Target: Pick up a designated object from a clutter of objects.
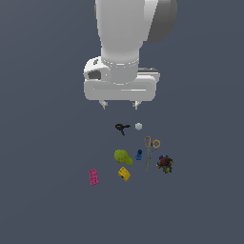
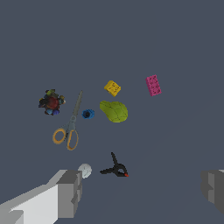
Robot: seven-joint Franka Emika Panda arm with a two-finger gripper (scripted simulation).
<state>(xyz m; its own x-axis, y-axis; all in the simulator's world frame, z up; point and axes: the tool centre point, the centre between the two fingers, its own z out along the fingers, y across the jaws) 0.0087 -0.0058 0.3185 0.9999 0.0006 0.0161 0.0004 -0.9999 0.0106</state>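
Pink brick (image 1: 94,177) lies flat on the floor at the edge of the clutter, apart from the rest, with the yellow brick (image 1: 124,174) and green pear (image 1: 123,157) its nearest neighbours; I judge it light, rigid and smooth-sided, best pinched across its two long flanks. My claw (image 1: 120,104) hangs high above the clutter, spread wide and holding nothing. Scissors (image 1: 150,150), dark cluster (image 1: 165,164), clamp (image 1: 122,127), white ball (image 1: 138,126) and blue piece (image 1: 139,154) all sit well clear of the brick, so nothing blocks a descent.
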